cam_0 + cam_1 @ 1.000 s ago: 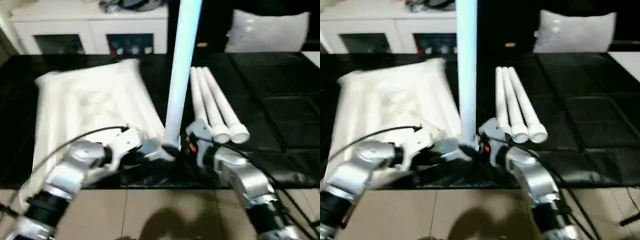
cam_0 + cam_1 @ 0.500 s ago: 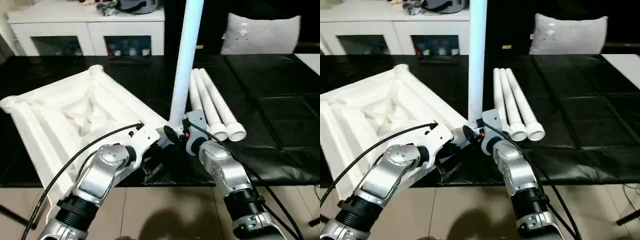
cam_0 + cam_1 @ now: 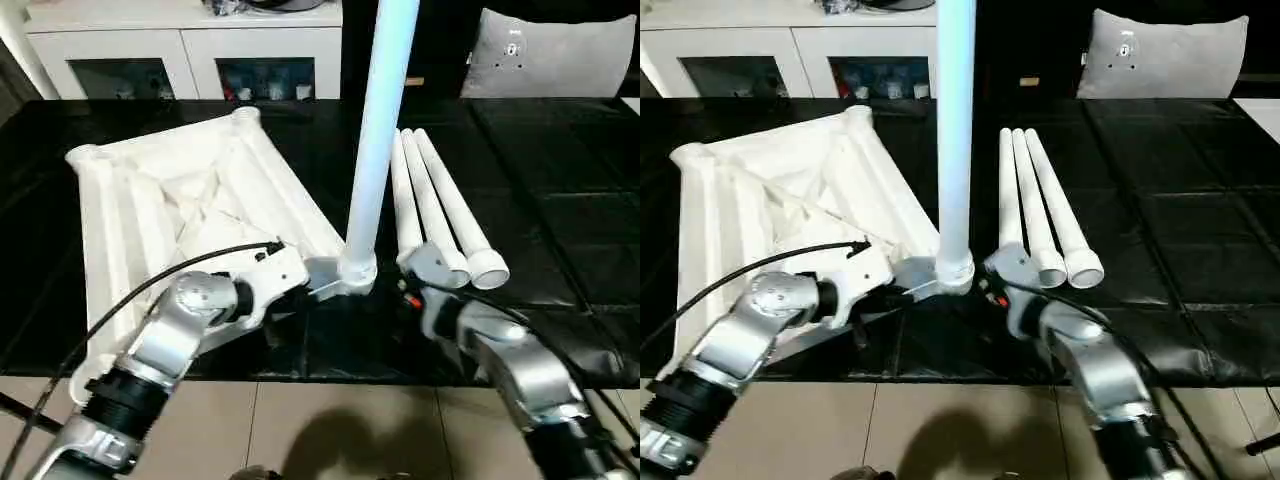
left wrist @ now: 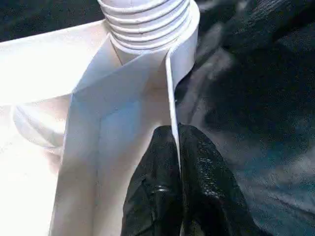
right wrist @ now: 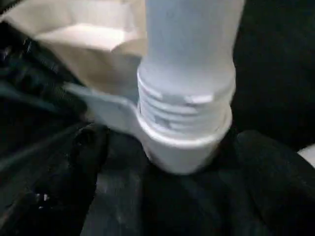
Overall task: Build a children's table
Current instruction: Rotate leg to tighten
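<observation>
Pinching the tabletop rim, the left gripper fingers steady it near the table's front edge; right gripper fingers gape beside the upright leg. Three spare legs lie beyond.

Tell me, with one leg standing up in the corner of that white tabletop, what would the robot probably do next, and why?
Probably close the right gripper, its fingers spread apart, on the upright leg again and turn it, as its threads still show above the socket. The upright leg's threads sit in the corner socket, and the left gripper pinches the tabletop rim, steadying it.
</observation>
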### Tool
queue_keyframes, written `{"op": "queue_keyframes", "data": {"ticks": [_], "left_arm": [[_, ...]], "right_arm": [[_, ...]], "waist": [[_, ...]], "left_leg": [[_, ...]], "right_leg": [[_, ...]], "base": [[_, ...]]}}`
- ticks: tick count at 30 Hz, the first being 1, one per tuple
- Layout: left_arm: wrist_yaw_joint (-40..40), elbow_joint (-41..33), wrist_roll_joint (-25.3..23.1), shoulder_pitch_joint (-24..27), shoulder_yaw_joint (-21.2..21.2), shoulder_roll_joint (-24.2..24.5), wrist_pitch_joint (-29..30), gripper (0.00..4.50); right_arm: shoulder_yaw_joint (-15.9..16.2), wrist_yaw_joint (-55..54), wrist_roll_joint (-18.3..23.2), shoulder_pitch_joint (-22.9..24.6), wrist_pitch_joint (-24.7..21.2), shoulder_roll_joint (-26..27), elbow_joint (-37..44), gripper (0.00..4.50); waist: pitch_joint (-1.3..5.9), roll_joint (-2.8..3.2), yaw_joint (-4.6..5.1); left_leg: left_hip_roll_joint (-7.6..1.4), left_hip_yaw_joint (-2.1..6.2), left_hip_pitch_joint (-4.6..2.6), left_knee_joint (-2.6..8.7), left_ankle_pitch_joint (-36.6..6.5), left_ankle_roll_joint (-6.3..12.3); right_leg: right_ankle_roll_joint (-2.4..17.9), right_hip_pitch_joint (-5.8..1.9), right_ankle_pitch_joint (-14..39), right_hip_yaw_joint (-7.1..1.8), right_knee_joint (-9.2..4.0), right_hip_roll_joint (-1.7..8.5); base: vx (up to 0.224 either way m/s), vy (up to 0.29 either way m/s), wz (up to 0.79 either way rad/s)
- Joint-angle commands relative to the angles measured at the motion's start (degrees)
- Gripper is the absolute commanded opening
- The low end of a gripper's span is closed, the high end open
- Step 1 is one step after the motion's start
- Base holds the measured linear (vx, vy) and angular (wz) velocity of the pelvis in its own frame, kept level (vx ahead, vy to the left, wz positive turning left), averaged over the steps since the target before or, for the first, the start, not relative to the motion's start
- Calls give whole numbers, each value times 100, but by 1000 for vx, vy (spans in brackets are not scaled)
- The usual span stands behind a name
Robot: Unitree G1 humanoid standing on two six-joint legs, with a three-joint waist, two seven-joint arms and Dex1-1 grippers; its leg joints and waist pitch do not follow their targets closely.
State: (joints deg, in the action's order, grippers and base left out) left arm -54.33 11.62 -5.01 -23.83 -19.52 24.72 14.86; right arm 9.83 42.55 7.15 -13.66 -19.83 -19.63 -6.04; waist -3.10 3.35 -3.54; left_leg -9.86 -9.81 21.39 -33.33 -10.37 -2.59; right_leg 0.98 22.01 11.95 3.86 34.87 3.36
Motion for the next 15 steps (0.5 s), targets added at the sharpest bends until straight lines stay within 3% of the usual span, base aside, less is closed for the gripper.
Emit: {"op": "queue_keyframes", "data": {"ticks": [1,7,10,15], "left_arm": [[-550,117,-38,76,-334,241,-337,0],[-1139,213,-14,16,-518,530,-813,0],[-1469,177,27,12,-641,654,-1043,0],[-1752,64,49,48,-767,757,-1195,0]], "right_arm": [[-2,520,122,-61,57,-341,322,443],[222,1303,158,-316,250,-832,310,443],[435,1694,99,-520,479,-900,130,443],[683,2211,215,-674,449,-890,21,428]], "waist": [[314,12,-28],[303,-6,-47],[338,-27,-77],[352,-11,-172]], "left_leg": [[-332,151,-49,380,-1282,282],[-357,139,-85,387,-1430,231],[-352,133,-72,364,-1236,268],[-375,115,-83,339,-996,356]], "right_leg": [[1192,-269,881,-316,-454,499],[1198,-238,1245,-332,-467,520],[1271,-248,984,-328,-428,515],[1377,-236,574,-329,-377,510]], "base": [[0,0,0],[0,0,0],[0,0,0],[0,0,0]]}}
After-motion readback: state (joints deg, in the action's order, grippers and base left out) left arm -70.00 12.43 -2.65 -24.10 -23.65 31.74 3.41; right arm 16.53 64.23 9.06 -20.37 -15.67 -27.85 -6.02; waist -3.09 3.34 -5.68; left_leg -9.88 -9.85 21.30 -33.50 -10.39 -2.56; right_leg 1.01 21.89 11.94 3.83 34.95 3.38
